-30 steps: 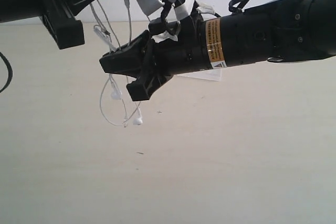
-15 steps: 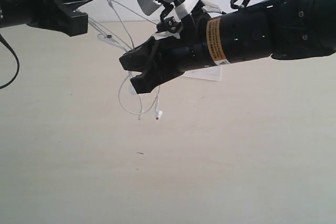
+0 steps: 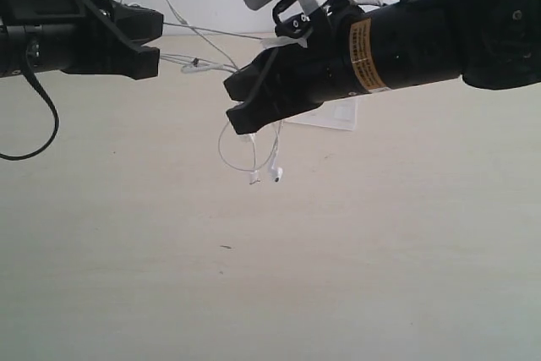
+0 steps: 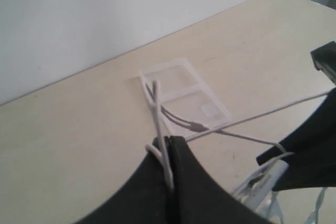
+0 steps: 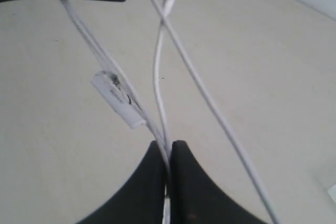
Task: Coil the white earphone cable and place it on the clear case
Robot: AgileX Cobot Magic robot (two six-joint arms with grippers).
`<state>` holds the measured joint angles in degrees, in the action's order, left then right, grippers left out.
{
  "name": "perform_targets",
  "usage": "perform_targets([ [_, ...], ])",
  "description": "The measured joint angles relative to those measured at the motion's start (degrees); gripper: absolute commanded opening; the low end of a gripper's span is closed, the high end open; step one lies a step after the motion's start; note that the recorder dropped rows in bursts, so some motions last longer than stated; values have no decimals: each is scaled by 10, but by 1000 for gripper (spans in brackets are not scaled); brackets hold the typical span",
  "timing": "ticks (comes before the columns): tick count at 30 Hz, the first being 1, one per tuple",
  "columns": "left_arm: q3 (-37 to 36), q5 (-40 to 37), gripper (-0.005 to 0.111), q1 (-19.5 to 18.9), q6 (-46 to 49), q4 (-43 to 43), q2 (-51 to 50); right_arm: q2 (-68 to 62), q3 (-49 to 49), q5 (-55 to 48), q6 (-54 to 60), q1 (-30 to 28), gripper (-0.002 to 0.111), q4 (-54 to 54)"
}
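The white earphone cable [image 3: 207,66] stretches in the air between both grippers. My left gripper [image 3: 157,42] is shut on one part of it, and the pinched strand [image 4: 159,114] shows in the left wrist view. My right gripper [image 3: 233,101] is shut on another part, with two strands [image 5: 157,77] running out of its jaws beside a small inline piece [image 5: 118,101]. A loop with the two earbuds [image 3: 275,174] hangs below the right gripper, above the table. The clear case [image 4: 184,90] lies flat on the table, and the right arm hides most of it [image 3: 336,116] in the exterior view.
The pale tabletop [image 3: 338,259] runs back to a white wall [image 4: 105,9]. A black robot cable [image 3: 42,128] droops from the left arm at the left. The right arm's body [image 3: 423,35] hangs across the upper right, over the case.
The left gripper has moved left and down and now points level toward the right gripper. The right gripper has moved right, and the hanging loop and earbuds moved right with it.
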<state>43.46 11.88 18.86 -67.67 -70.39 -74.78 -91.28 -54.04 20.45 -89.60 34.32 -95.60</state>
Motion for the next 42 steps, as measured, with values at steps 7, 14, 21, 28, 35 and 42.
perform_targets([
  [7,-2,16,0,0,-13,2,0,5,0,-56,-5,1,0,-4],
  [14,-6,21,10,1,-15,2,-20,7,0,-81,-6,2,0,-6],
  [21,-7,24,83,0,-16,2,-51,16,0,-113,-8,-1,0,-7],
  [28,-8,42,83,0,-16,1,-58,17,0,-153,-9,-1,0,-8],
  [35,-9,90,63,0,-11,-3,-58,17,-1,-309,26,-1,0,-3],
  [42,-13,87,13,-19,62,16,-58,-30,-106,-334,60,-68,0,241],
])
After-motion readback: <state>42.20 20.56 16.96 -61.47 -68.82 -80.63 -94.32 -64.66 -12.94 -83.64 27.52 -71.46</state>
